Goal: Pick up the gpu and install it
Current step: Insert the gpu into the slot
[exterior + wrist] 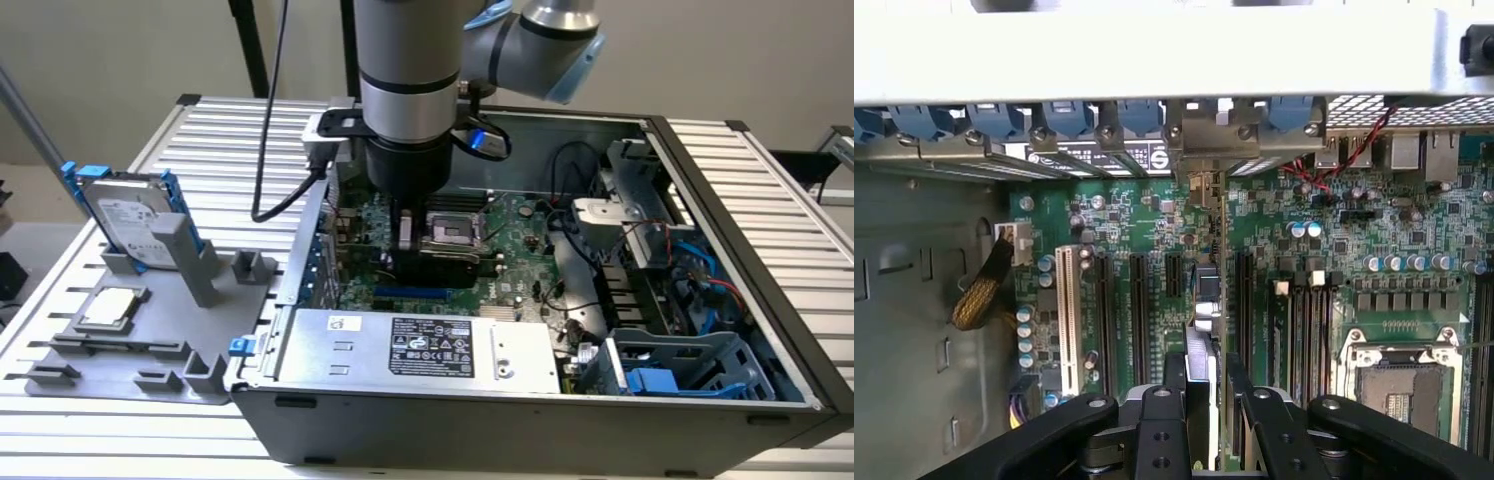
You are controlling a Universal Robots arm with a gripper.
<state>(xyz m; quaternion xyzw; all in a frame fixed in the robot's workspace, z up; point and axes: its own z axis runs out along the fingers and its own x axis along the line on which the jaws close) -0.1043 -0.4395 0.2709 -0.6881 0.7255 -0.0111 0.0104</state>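
Note:
My gripper (408,243) is lowered into the open computer case (747,210), over the green motherboard (514,225). It is shut on the gpu (1209,300), which the wrist view shows edge-on between the two black fingers (1174,410). The card stands upright along a black expansion slot of the motherboard (1124,215). Its silver bracket (1244,135) sits against the case's rear slot openings. In the exterior view the gpu (447,264) is a dark strip just under the gripper; whether it is seated fully in the slot I cannot tell.
A grey fixture (174,340) on the exterior view's left holds the silver hard drive with blue rails (134,215) and the square CPU chip (110,308). The power supply (414,345) lies along the case's near side. The CPU socket (1399,385) and a white slot (1067,310) flank the card.

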